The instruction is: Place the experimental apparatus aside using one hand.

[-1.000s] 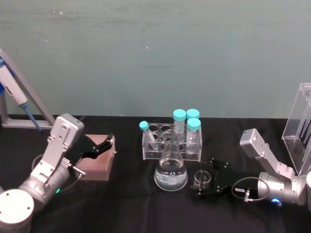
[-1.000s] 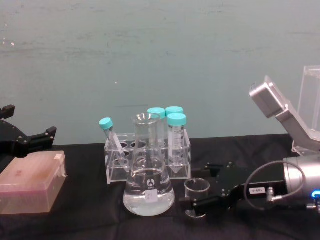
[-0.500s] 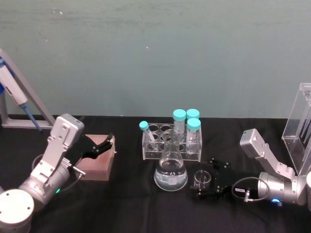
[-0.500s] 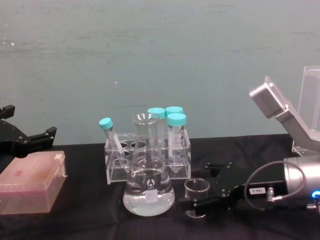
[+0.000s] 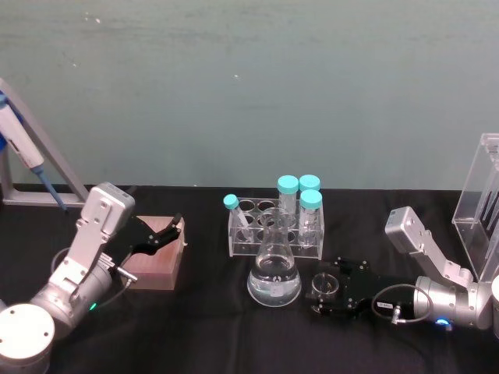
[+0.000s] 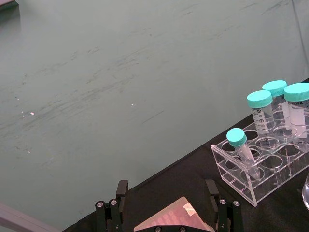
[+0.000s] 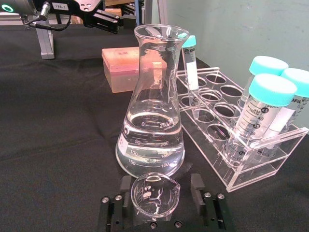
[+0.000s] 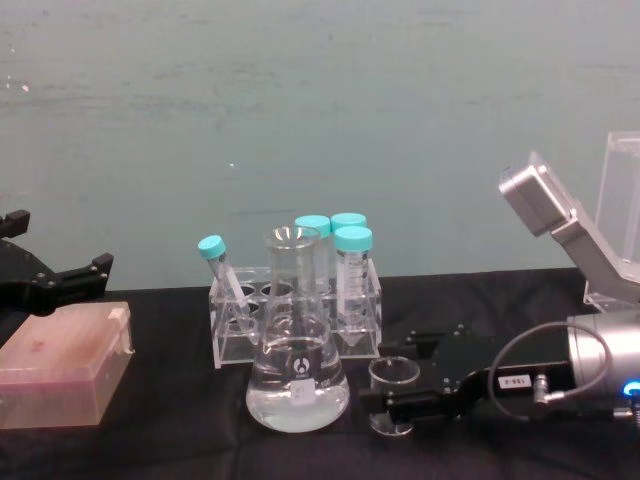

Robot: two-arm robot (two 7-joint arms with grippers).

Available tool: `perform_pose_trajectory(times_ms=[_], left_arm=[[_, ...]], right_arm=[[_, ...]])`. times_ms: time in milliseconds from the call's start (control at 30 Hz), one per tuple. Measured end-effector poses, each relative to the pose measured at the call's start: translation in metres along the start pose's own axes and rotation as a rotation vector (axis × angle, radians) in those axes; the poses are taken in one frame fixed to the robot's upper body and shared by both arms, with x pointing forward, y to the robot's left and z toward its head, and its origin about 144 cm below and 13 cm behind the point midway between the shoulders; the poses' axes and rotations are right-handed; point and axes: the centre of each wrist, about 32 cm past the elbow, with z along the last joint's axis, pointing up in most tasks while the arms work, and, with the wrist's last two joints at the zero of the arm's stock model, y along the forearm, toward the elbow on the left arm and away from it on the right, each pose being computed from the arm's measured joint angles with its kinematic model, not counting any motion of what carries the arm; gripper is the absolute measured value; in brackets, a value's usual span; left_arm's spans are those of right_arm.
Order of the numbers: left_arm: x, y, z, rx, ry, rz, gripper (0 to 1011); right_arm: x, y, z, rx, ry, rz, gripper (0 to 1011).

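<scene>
Beaker (image 7: 153, 193) stands on the black table (image 5: 203, 319), right of centre and near the front edge, just right of the flask (image 5: 274, 280) and close beside it. It is small, clear and upright, and looks empty. The right gripper (image 5: 320, 290) lies low over the cloth and reaches in from the right, with one black finger on the far side of the beaker and one on the near side. The fingers are drawn in narrow about the glass; in the right wrist view a thin gap seems to remain at one pad, so I would not call it clamped. The beaker's base rests on the cloth.

The flask holds clear liquid in its lower part and stands upright. Just behind it is a clear rack (image 5: 242, 248) with four teal-capped tubes (image 5: 288, 185), three upright at its right end and one leaning at its left. A tall acrylic stand (image 5: 487, 202) is at the far right edge, well apart from the beaker.

The left gripper (image 6: 166, 183) is on the left side, its fingers spread wide, poised over the far end of a pink box (image 5: 160, 269). A blue-and-white pipette (image 5: 19, 140) hangs on a frame at the far left.
</scene>
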Motion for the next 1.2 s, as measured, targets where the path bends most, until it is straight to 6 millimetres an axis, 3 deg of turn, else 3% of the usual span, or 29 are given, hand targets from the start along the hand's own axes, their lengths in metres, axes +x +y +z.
perform_pose_trajectory(times_ms=[333,1200], left_arm=[[0.0,0.0,0.0,0.0,0.0,0.0,1000],[0.0,0.0,0.0,0.0,0.0,0.0,1000]], right_arm=[[0.0,0.0,0.0,0.0,0.0,0.0,512],[0.0,-0.0018,0.001,0.009,-0.007,-0.022,511]])
